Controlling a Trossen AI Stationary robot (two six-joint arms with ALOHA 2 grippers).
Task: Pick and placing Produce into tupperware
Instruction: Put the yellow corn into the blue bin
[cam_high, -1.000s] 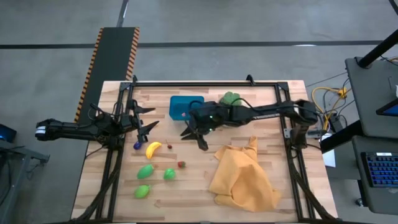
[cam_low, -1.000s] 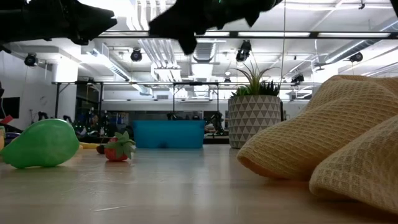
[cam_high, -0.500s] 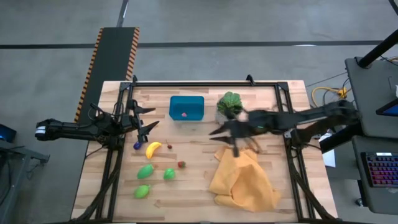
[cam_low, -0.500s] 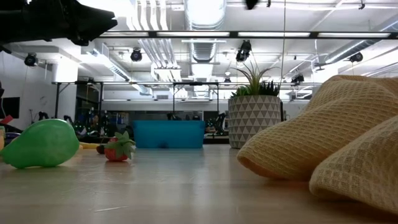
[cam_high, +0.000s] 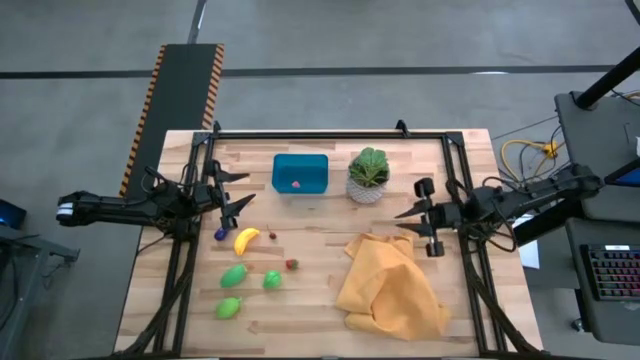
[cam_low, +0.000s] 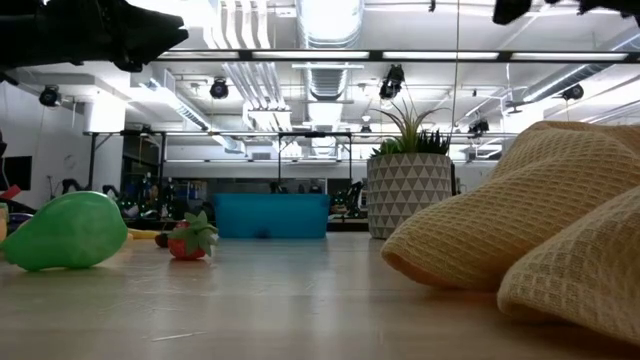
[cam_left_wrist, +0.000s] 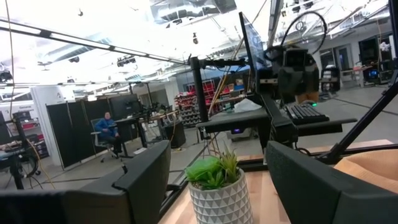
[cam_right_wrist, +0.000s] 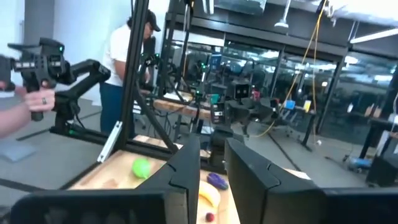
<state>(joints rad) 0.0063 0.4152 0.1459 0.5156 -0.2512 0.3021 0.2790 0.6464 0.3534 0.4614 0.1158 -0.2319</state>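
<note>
- Two arms show in the high view. The right gripper (cam_high: 424, 216) now sits at the right of the frame, just right of the yellow cloth (cam_high: 390, 285) and below-right of the potted plant (cam_high: 369, 173); a second ago it was by the teal tupperware (cam_high: 300, 173) near top centre, and half a second ago it was crossing past the plant. Its fingers stand a small way apart and carry nothing.
- Same view: the left gripper (cam_high: 238, 203) waits at centre left, unmoved, fingers spread and empty. Inside the tupperware lies a tiny red piece (cam_high: 295, 184). Lower left of the container, on the table (cam_high: 320, 320), lie the banana (cam_high: 246, 240), a purple piece (cam_high: 220, 233), a small dark red piece (cam_high: 271, 236), a strawberry (cam_high: 292, 264) and three green pieces (cam_high: 234, 274), (cam_high: 272, 280), (cam_high: 229, 307), all where they were.
- Low view: the dark arm that filled the upper middle a second ago is gone; only a dark bit remains at the top right edge. The tupperware (cam_low: 271, 215) stands centre left, the plant pot (cam_low: 408, 194) right of it, the cloth (cam_low: 520, 235) filling the right.
- Left wrist view: the plant (cam_left_wrist: 217, 183) sits low between two wide-set dark fingers (cam_left_wrist: 146, 171).
- Right wrist view: between its close-set fingers (cam_right_wrist: 184, 168) show the banana (cam_right_wrist: 209, 195) and a purple piece (cam_right_wrist: 216, 180), with a green piece (cam_right_wrist: 141, 167) left of them; a person (cam_right_wrist: 127, 56) stands at upper left.
</note>
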